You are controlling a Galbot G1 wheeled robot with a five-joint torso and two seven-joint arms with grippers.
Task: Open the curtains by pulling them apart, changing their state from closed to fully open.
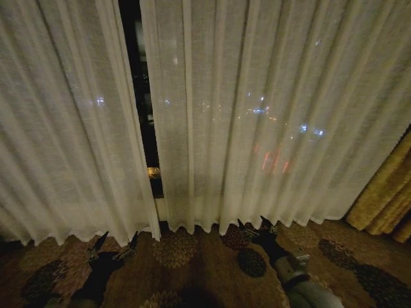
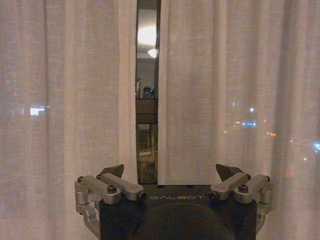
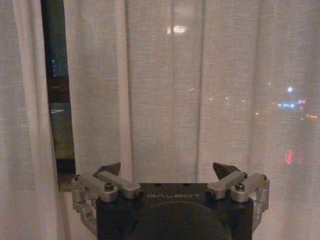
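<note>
Both sets of fingers were spread wide w/ nothing between them: left gripper (image 1: 117, 242) low over the carpet (image 1: 192, 269), just short of the hem of the left curtain panel (image 1: 64, 128); right gripper (image 1: 255, 229) likewise held nothing, jaws apart, tips at or just before the hem of the right curtain panel (image 1: 270, 115). Can't tell if either touched fabric. In the left wrist view the left gripper (image 2: 170, 172) faced almost straight at the gap (image 2: 148, 100) between panels, the left panel's inner edge (image 2: 127, 100) just to one side of it. In the right wrist view the right gripper (image 3: 167, 170) faced pleats of its own panel (image 3: 200, 90), the gap (image 3: 57, 100) well off to one side. So the left arm looked nearer an inner edge; right had farther to reach across. Panels hung vertical, long axis floor-to-top, pleats running same way, wavy hems near the carpet. Only a narrow dark slit of window (image 1: 144, 96) showed between them, so prob. barely started; each panel would need dragging sideways, away from the slit. A golden drape (image 1: 385, 192) hung at far right.
</note>
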